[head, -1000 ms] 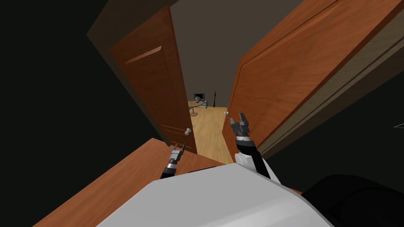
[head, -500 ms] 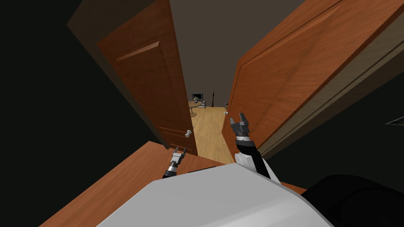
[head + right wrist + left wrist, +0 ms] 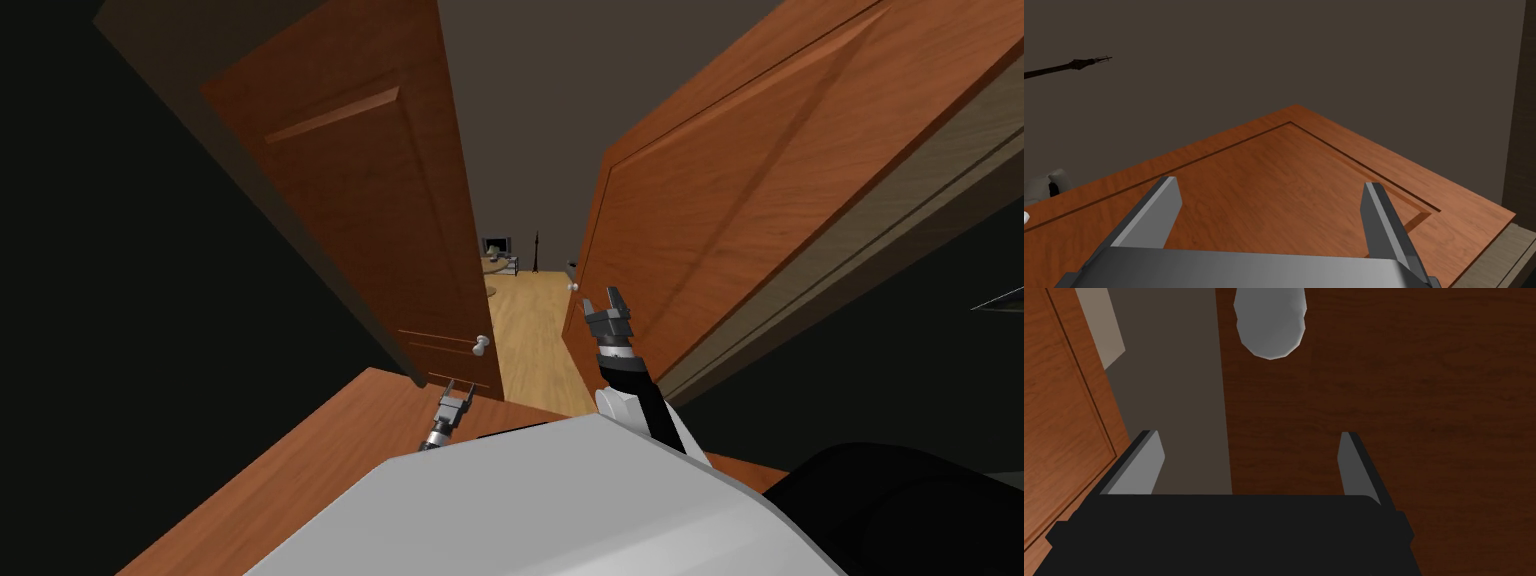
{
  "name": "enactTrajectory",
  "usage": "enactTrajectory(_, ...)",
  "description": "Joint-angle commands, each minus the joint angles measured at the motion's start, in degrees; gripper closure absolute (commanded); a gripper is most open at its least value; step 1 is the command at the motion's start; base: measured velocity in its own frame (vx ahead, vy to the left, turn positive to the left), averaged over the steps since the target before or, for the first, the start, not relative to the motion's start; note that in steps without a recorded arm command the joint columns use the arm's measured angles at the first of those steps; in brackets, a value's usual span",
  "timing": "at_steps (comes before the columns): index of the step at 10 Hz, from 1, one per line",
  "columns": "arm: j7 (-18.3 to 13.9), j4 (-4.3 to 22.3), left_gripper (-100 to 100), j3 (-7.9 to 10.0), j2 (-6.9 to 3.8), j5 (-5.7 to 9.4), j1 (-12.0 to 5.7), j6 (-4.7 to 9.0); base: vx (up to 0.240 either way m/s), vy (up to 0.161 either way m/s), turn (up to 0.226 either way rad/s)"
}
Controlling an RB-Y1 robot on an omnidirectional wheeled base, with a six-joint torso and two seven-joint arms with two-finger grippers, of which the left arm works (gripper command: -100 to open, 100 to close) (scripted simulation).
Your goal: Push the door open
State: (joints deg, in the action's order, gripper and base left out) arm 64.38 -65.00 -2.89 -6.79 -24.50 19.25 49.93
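Observation:
A brown door leaf (image 3: 370, 200) with a grey knob (image 3: 482, 346) stands ajar on the left, its face dark brown (image 3: 1399, 388) in the left wrist view. A second brown leaf (image 3: 740, 200) with a small knob (image 3: 573, 287) stands on the right. Between them is a narrow gap. My left gripper (image 3: 458, 393) is open just below the left knob (image 3: 1270, 323), its fingers (image 3: 1351, 460) close to the door's face near its free edge. My right gripper (image 3: 608, 305) is open beside the right leaf (image 3: 1284, 175), apart from it.
Through the gap lies a light wooden floor (image 3: 525, 330) and a far room with small furniture (image 3: 497, 245). A brown wooden plane (image 3: 300, 470) runs along my lower left. Black areas flank both door frames.
The left door leaf now takes up more of the head view, and its knob sits slightly lower. My left gripper has dropped back a little toward my chest. The right arm and right leaf look unchanged.

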Motion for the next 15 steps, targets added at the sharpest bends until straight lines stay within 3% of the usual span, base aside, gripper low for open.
enactTrajectory(1, 1.75, 1.50, -100, -0.13, 0.08, -0.72, -0.18, 0.21, 0.110, 0.109, -0.093)
enactTrajectory(11, 2.41, 3.08, -100, 0.50, 1.46, -0.23, -1.83, -0.12, 0.152, -0.034, -0.019)
enactTrajectory(12, 2.41, 3.08, 100, 0.50, 1.46, -0.23, -1.83, -0.12, -0.009, 0.000, -0.006)
enactTrajectory(15, 2.41, 3.08, 100, 0.50, 1.46, -0.23, -1.83, -0.12, -0.013, 0.002, -0.010)
